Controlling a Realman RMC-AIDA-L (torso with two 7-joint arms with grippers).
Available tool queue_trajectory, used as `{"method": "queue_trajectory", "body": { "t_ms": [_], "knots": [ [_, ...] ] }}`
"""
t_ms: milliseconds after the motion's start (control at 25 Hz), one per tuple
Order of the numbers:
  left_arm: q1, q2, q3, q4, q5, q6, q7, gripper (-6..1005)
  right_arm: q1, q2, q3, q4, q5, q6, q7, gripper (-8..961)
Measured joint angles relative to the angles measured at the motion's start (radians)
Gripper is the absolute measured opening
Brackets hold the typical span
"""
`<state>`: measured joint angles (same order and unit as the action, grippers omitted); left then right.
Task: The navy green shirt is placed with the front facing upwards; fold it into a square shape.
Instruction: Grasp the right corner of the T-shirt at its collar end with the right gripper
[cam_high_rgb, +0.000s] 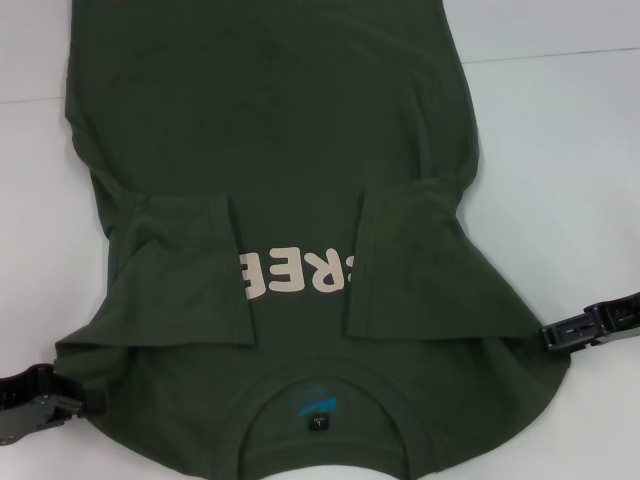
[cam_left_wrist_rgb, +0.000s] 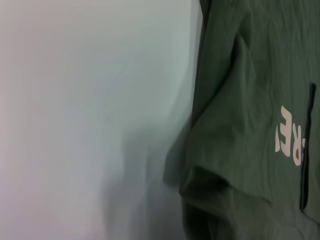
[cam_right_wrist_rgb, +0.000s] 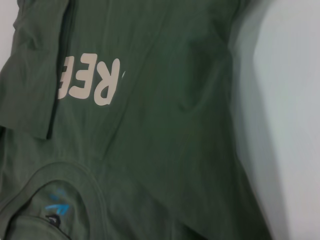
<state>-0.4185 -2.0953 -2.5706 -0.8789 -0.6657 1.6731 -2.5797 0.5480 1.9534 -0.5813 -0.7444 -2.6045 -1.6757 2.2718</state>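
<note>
1. Nearest the robot, the round ribbed collar (cam_high_rgb: 318, 385) of the navy green shirt (cam_high_rgb: 270, 130) is lying face up at the near edge of the head view, with a small black-and-blue neck label (cam_high_rgb: 316, 408) showing inside it.
2. The left end effector (cam_high_rgb: 45, 400) is sitting low at the shirt's near left shoulder, touching the fabric edge; whether its fingers are apart or together cannot be told.
3. The right end effector (cam_high_rgb: 585, 325) is sitting at the shirt's near right shoulder, its tip touching the cloth; its fingers are likewise impossible to read.
4. Just beyond the collar, two short sleeves are lying folded inward over the chest: the left sleeve (cam_high_rgb: 185, 270) and the right sleeve (cam_high_rgb: 420, 265).
5. Between them, the cream lettering (cam_high_rgb: 295, 272) is showing only partly, the sleeve edges covering its ends; three letters are readable, upside down from the head view.
6. Farther off, the shirt's body is stretching away across the white counter (cam_high_rgb: 560, 150), its hem running out of view.
7. In the left wrist view the folded sleeve (cam_left_wrist_rgb: 235, 150) is bunching slightly above the counter (cam_left_wrist_rgb: 90, 120).
8. One shirt and two end effectors are showing.
</note>
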Motion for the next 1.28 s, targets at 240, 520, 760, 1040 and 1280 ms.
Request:
{"method": "queue_trajectory", "body": {
  "t_ms": [240,520,760,1040,1280],
  "knots": [
    [0.000,0.000,0.000,0.000,0.000,-0.001,0.000,18,0.012,0.002,-0.004,0.009,-0.001,0.001,0.000,940],
    [0.000,0.000,-0.011,-0.002,-0.001,0.002,0.001,17,0.023,0.003,-0.020,0.023,0.000,0.005,0.000,939],
    [0.000,0.000,-0.013,-0.003,-0.002,0.005,0.002,18,0.028,0.003,-0.045,0.028,0.003,0.017,0.009,939],
    [0.000,0.000,-0.013,-0.002,-0.002,0.005,0.002,18,0.034,0.007,-0.052,0.028,0.004,0.019,0.009,940],
    [0.000,0.000,-0.013,-0.002,-0.002,0.005,0.004,18,0.042,0.011,-0.052,0.041,0.006,0.021,0.005,932]
  ]
}}
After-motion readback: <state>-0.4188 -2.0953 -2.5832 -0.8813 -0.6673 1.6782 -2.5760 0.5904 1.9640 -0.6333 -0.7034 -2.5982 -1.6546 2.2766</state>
